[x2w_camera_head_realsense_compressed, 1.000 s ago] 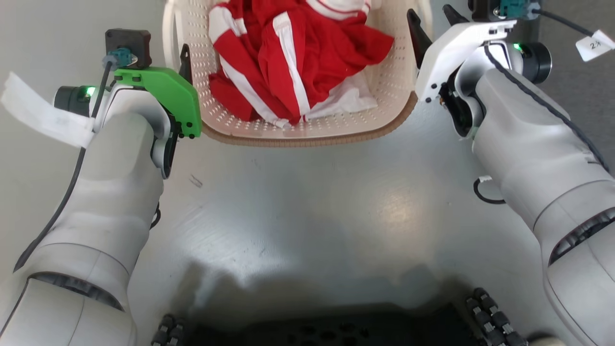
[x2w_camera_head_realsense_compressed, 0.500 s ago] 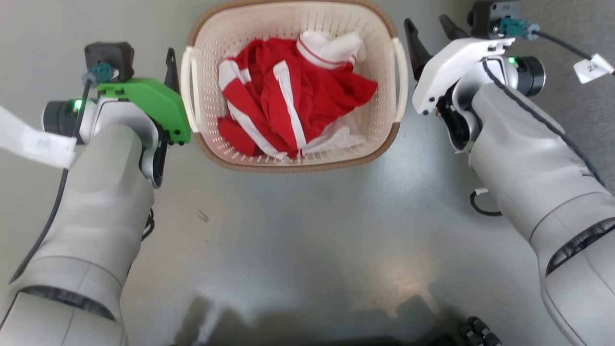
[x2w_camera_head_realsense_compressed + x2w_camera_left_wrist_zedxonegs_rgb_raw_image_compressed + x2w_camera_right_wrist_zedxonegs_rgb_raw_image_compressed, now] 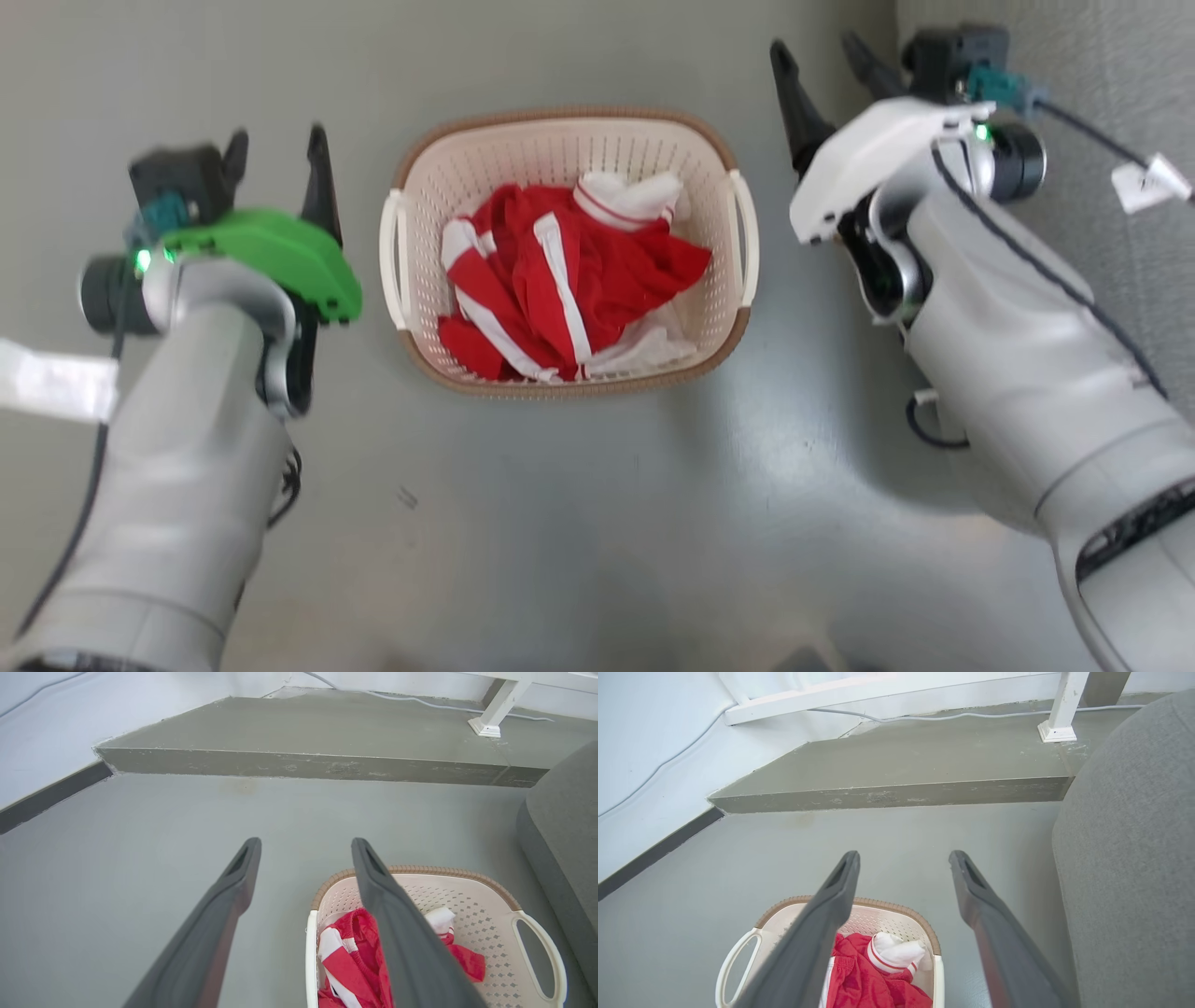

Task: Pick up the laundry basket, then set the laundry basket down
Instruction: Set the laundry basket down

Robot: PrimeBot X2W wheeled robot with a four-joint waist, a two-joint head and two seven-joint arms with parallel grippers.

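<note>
The laundry basket (image 3: 711,313) is cream-white and perforated, with a brown rim and white side handles. It stands on the grey floor and holds red and white clothes (image 3: 560,271). My left gripper (image 3: 277,140) is open, to the left of the basket's left handle and apart from it. My right gripper (image 3: 814,47) is open, to the upper right of the right handle, also clear of it. The left wrist view has the left gripper (image 3: 304,842) open, with the laundry basket (image 3: 472,896) low on the right. In the right wrist view the right gripper (image 3: 904,855) is open above the laundry basket (image 3: 878,921).
A grey sofa (image 3: 1134,858) stands just right of the basket, seen also as the sofa (image 3: 560,835). A raised concrete step (image 3: 303,765) crosses the floor ahead, with a white post (image 3: 1059,718) and a cable on it. A pale wall runs along the left.
The whole head view has shifted: the basket now looks smaller and sits in the middle of the picture. Both grippers stand farther out from its handles, still open.
</note>
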